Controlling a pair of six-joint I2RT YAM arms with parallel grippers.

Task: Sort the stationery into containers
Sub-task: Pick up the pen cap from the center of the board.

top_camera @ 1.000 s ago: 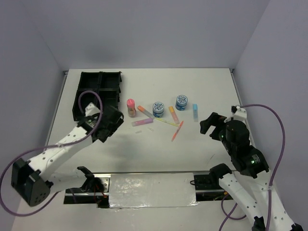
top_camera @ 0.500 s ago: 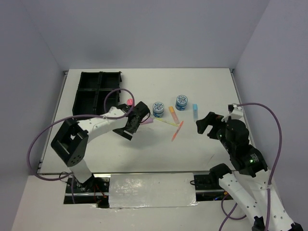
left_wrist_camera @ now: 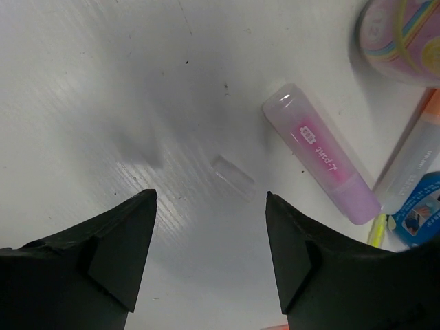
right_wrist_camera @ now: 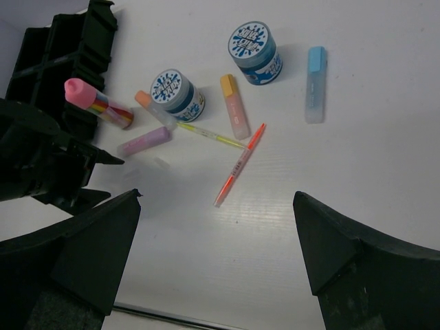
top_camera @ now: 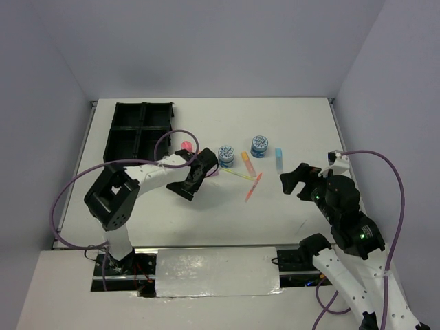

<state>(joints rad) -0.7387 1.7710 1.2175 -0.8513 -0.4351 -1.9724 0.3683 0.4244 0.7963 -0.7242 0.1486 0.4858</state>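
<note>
- The left gripper (top_camera: 197,177) has its two black fingers spread wide with nothing between them but bare white table (top_camera: 289,124) and a small clear plastic sliver (left_wrist_camera: 232,177).
- The short pastel pink marker (left_wrist_camera: 320,152) lies flat just ahead of that gripper, outside the gap, beyond its right-hand finger in the left wrist view.
- Next to the marker's far end are the pink-capped stubby striped tube (right_wrist_camera: 96,101), an orange-capped pale marker (right_wrist_camera: 155,110) and one round blue-patterned tin (right_wrist_camera: 177,88).
- The second round blue-patterned tin (right_wrist_camera: 253,45) stands farther right, apart from the first.
- The short pastel orange marker (right_wrist_camera: 234,106) lies between the two tins; the thin yellow-green pen (right_wrist_camera: 210,136) and thin orange pen (right_wrist_camera: 239,165) lie nearer the arms.
- The short light-blue marker (right_wrist_camera: 315,84) lies farthest right.
- The right gripper (top_camera: 294,180) is also spread and empty, held well apart from the pens, nearest the light-blue marker.
- The black plastic four-compartment tray (top_camera: 137,130) sits at the far left; all the stationery rests on the table to its right.
</note>
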